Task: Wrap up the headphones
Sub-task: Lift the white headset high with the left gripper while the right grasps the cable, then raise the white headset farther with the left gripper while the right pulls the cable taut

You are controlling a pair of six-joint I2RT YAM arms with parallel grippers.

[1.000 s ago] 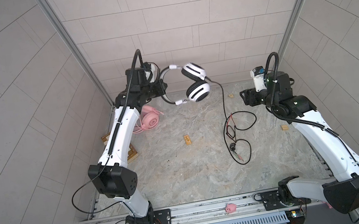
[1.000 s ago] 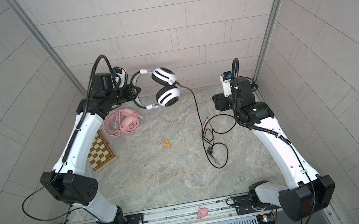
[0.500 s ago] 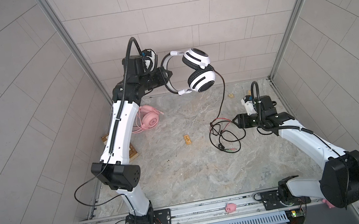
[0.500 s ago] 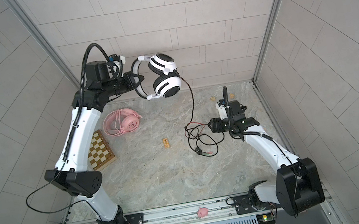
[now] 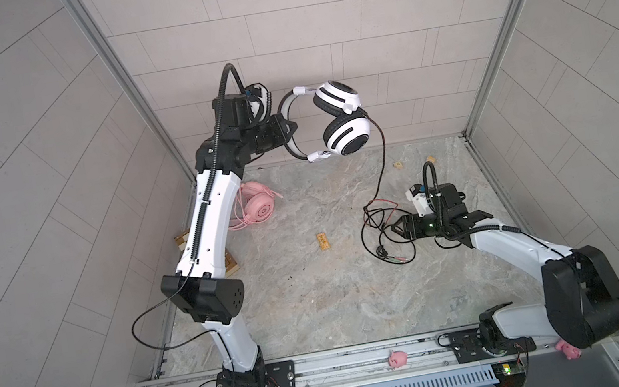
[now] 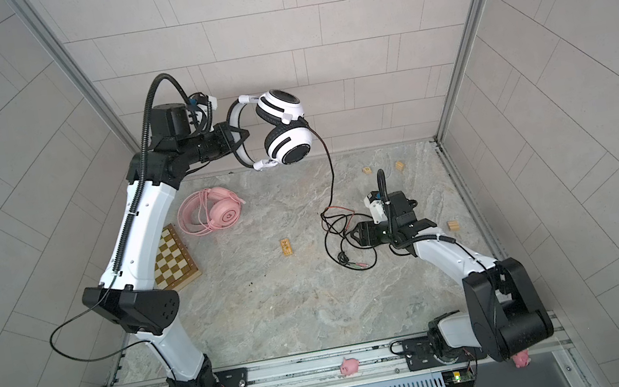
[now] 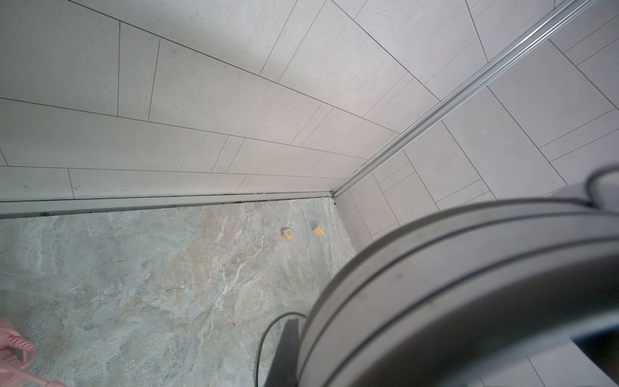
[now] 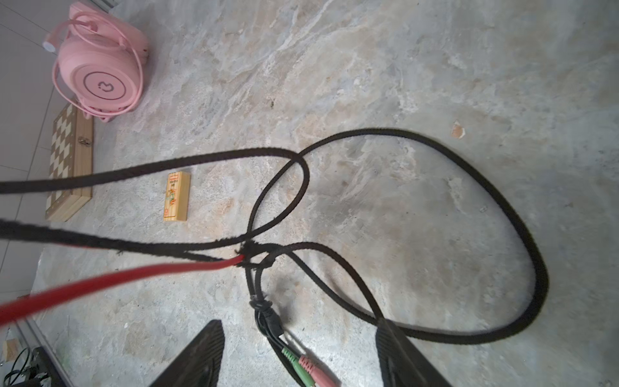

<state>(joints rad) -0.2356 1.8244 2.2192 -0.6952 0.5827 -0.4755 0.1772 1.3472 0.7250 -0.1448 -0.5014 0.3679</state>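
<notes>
Wooden and chequered, a closed chessboard (image 6: 174, 259) lay on the marbled floor (image 6: 276, 313), farthest to the left of a small printed wooden block (image 6: 287, 246). Between the board and that block, nearer the board, sat the pink headset (image 6: 218, 213), its pink cable looped over the earcups.

Up beyond the block and a little to its left, the left gripper (image 5: 289, 129) was clamped tight on the headband of the white-and-black headset (image 5: 345, 136). It held the set in the air in front of the back wall, well above the floor. In the left wrist view that headband (image 7: 469, 284) filled much of the frame as a blurred grey arc.

From the lower earcup the thin black cable (image 5: 381, 166) dropped to the floor on the right of the block. There it lay in loose loops (image 8: 502, 207) beside a red strand (image 8: 134, 278) and ended in pink and green plugs (image 8: 303, 367).

Right of the block again, low over those loops, the right gripper (image 8: 298, 323) stood with its jaws wide apart and gripped nothing. The plugs lay between its fingers (image 8: 201, 355), and one loop ran past a fingertip; whether it touched could not be told.
</notes>
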